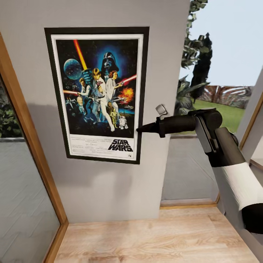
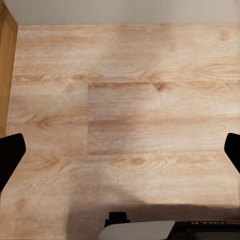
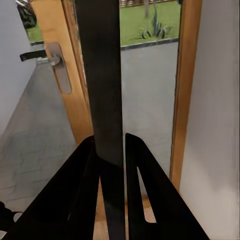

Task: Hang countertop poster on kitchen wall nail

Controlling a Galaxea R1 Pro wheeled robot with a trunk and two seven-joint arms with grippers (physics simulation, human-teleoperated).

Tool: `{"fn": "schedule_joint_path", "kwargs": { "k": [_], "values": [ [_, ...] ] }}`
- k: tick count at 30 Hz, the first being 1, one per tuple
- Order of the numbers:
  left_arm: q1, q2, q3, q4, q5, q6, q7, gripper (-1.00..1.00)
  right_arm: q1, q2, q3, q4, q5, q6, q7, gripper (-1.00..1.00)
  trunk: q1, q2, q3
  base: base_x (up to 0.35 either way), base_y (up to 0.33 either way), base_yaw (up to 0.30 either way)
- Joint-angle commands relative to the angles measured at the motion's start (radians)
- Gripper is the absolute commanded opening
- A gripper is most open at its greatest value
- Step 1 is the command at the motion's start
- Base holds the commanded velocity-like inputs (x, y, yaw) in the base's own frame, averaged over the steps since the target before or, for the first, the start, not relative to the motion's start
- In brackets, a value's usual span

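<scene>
The black-framed Star Wars poster (image 1: 98, 91) is held upright in front of the light grey wall (image 1: 164, 54), clear of it. My right gripper (image 1: 140, 129) reaches in from the right and meets the frame's right edge near its lower part. In the right wrist view, the frame's thin black edge (image 3: 100, 75) runs between the two fingers of my right gripper (image 3: 111, 145), which is shut on it. My left gripper (image 2: 120, 150) hangs open over the wooden floor (image 2: 125, 100), holding nothing. Any wall nail is hidden behind the poster. The kitchen countertop is out of view.
A wooden door frame (image 1: 29, 138) with glass borders the wall on the left. To the right, a doorway with a metal handle (image 1: 161, 109) gives onto a paved yard and lawn. Wooden floor (image 1: 157, 237) runs below the wall.
</scene>
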Motion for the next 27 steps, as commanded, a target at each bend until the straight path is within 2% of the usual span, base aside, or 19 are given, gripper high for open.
{"fn": "schedule_joint_path", "kwargs": {
  "k": [1, 27],
  "values": [
    [0.0, -0.001, 0.006, -0.001, -0.001, -0.001, -0.009, 1.0, 0.0, -0.001, 0.001, 0.0, -0.005, 0.007, 0.001, -1.0, 0.001, 0.0, 0.0, 0.333, 0.0, 0.0],
    [0.0, -0.001, 0.006, -0.001, -0.001, -0.001, -0.01, 1.0, 0.0, -0.001, 0.001, -0.003, -0.005, 0.007, 0.001, -1.0, 0.001, 0.0, 0.0, 0.333, 0.0, 0.0]
  ]
}}
